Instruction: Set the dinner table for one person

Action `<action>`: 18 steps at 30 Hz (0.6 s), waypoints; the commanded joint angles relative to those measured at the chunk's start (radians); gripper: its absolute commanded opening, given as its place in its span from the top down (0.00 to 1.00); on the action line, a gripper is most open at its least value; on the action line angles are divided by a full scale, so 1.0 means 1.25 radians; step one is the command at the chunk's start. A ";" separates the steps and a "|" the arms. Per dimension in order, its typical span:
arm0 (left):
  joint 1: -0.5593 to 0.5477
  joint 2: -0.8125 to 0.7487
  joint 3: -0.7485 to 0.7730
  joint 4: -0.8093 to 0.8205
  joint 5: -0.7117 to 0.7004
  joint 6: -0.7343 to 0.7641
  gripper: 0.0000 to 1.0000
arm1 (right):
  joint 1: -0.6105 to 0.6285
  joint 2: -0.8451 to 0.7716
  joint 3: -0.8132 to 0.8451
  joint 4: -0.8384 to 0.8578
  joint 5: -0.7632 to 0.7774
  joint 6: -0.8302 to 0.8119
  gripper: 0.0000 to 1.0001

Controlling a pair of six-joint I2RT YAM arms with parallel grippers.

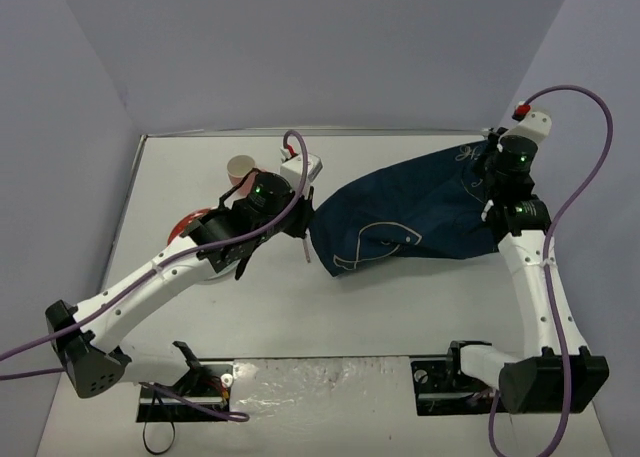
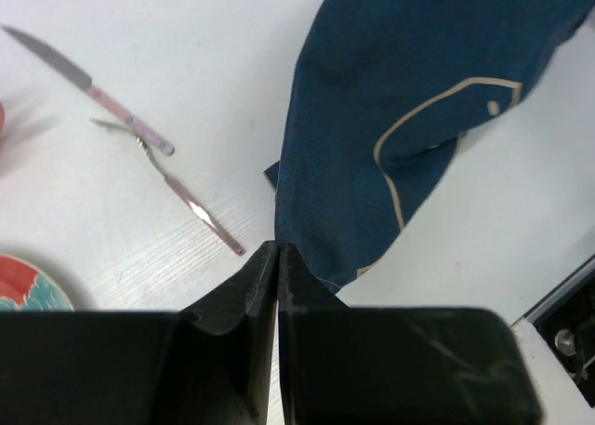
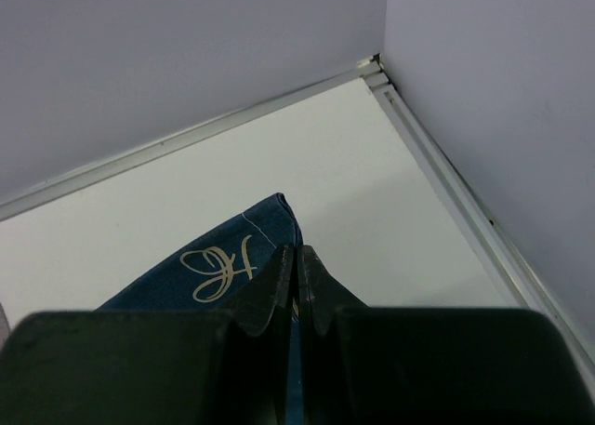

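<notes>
The left tool point(image 2: 279, 248) and right tool point(image 3: 297, 250) each clench an end of the navy cloth point(image 1: 400, 217), half-spread across the worktop's point(image 1: 300, 307) right half. The knife point(image 2: 93, 95), fork point(image 2: 177, 188), plate point(image 2: 28, 290) and, seemingly, a cup point(image 1: 241, 165) wait left, unplaced.

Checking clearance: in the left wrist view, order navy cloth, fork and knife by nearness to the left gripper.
1. navy cloth, at the tips of the left gripper, right side.
2. fork, ahead left.
3. knife, beyond the fork, far left.
</notes>
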 commanded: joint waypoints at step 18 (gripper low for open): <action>-0.063 -0.065 0.270 -0.067 -0.073 0.068 1.00 | -0.001 -0.119 0.272 -0.054 0.152 -0.087 1.00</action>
